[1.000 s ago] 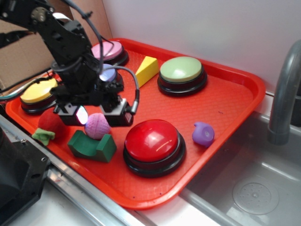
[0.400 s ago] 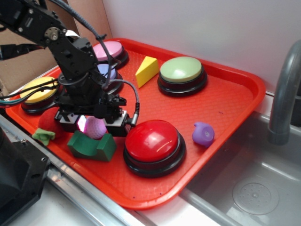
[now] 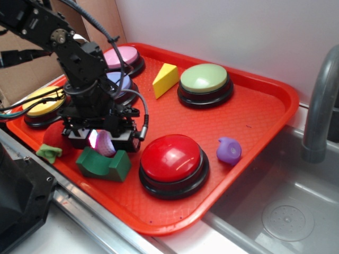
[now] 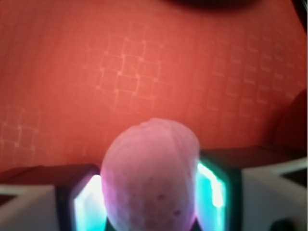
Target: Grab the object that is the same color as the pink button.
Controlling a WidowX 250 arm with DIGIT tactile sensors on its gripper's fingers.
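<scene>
The pink ball [image 3: 105, 143], small and grooved, sits on the red tray [image 3: 249, 106] just behind a green block [image 3: 103, 163]. My gripper [image 3: 102, 141] is lowered over it, and its lit fingers press the ball from both sides. In the wrist view the pink ball [image 4: 151, 178] fills the gap between the glowing pads [image 4: 211, 185], touching both and looking squeezed into an oval. The pink button [image 3: 123, 55] stands at the tray's far left corner, partly hidden behind the arm.
A large red button [image 3: 170, 154] sits right of the gripper. A fuzzy red ball [image 3: 55, 138] lies to its left. Also on the tray are a purple piece [image 3: 229, 150], yellow wedge [image 3: 165, 79], green button [image 3: 204, 79], yellow button [image 3: 42, 101] and lavender button [image 3: 122, 82]. A sink [image 3: 286, 211] and faucet [image 3: 318, 106] are at the right.
The gripper has come down from above the pink ball to around it, and its fingers have drawn in against the ball. The ball stays beside the green block.
</scene>
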